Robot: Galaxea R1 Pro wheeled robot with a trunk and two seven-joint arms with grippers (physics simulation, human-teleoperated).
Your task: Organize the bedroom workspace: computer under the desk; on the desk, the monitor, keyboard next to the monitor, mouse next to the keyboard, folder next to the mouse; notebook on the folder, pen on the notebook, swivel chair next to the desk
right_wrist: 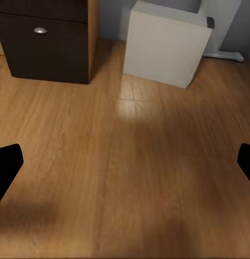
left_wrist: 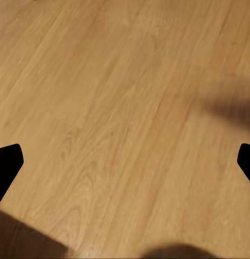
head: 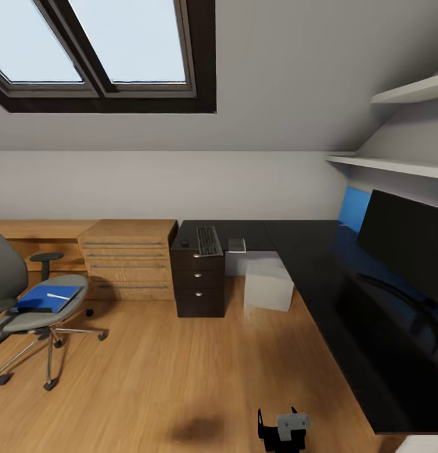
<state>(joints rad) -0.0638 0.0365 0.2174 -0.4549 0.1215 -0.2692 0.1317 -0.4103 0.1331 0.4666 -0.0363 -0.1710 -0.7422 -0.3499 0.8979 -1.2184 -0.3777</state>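
bedroom, head view. the l-shaped desk [head: 320,264] fills the right side and back corner, black surface. monitor [head: 404,242] stands on the right wing, screen dark, curved foot on the surface. keyboard [head: 208,241] lies on the back wing above the dark drawer unit [head: 197,283]; mouse [head: 184,241] just beside it on its left. a small pale flat item sits right of the keyboard, too blurred to name.

computer [head: 268,284] stands on the wood floor [head: 181,377] under the back wing, just right of the drawer unit. right wrist view has the same pair: computer [right_wrist: 167,44] upright, drawer unit [right_wrist: 44,40] beside it with one silver knob, the desk's white leg behind.

swivel chair [head: 30,302] is at far left, well apart from the desk. blue folder [head: 49,298] lies flat on its seat, pen [head: 57,296] on top; a dark sliver at the folder's near edge may be the notebook, cannot tell.

low wooden cabinets [head: 128,258] line the back wall; skylight above, shelves at upper right.

left wrist view: left gripper [left_wrist: 125,162] over bare floor, fingers [left_wrist: 7,162] spread wide, nothing between. right gripper [right_wrist: 125,162] likewise, fingers [right_wrist: 7,162] wide apart, holding nothing.
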